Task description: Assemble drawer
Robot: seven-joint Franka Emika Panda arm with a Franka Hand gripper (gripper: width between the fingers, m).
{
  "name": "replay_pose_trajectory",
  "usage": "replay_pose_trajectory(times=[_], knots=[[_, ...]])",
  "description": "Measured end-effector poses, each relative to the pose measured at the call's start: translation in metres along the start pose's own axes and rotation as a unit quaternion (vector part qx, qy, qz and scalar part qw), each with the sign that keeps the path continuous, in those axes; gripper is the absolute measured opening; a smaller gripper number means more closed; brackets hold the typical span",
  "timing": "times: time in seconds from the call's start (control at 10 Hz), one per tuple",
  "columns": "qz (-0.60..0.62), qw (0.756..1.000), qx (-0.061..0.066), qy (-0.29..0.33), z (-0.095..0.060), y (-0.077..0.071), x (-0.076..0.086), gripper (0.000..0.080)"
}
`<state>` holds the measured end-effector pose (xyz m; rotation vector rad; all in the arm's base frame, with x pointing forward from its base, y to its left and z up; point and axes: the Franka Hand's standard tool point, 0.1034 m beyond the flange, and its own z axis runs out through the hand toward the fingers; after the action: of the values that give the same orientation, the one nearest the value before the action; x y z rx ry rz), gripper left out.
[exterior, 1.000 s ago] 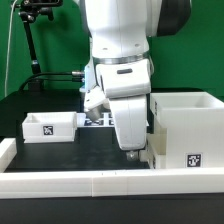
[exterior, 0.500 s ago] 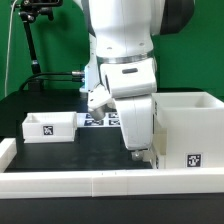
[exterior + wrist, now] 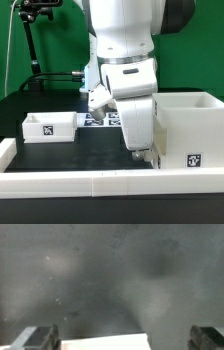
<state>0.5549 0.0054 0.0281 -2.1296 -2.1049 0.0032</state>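
At the exterior view's left, a small tray (image 3: pixel 48 128) of the drawer sits on the black desk (image 3: pixel 60 150), a square tag on its near face, well apart from the gripper. A long low white wall (image 3: pixel 60 183) runs along the front of the desk. Behind the tray, partly hidden by the arm, lies the marker board (image 3: pixel 97 119). In the middle the white arm (image 3: pixel 125 40) stands nearly upright, its wrist pointing straight down, with the gripper (image 3: pixel 140 153) low over the desk and just beside the near left corner of the boxy casing (image 3: pixel 185 125). Whether it touches that corner cannot be told. The casing stands at the exterior view's right, open at the top, with a tag on its front. In the blurred wrist view the fingers (image 3: pixel 35 339) are spread wide and hold nothing. A white edge (image 3: pixel 100 341) shows between them without filling the gap; which piece it belongs to is unclear.
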Motion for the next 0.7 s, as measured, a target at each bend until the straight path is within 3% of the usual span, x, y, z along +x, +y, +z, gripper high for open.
replay_pose_trajectory(times=[0.3,0.7], knots=[[0.023,1.0,-0.007,-0.01,-0.017,-0.028,-0.03,0.0649],[0.045,0.999,-0.018,-0.015,-0.042,-0.043,-0.056,0.0649]])
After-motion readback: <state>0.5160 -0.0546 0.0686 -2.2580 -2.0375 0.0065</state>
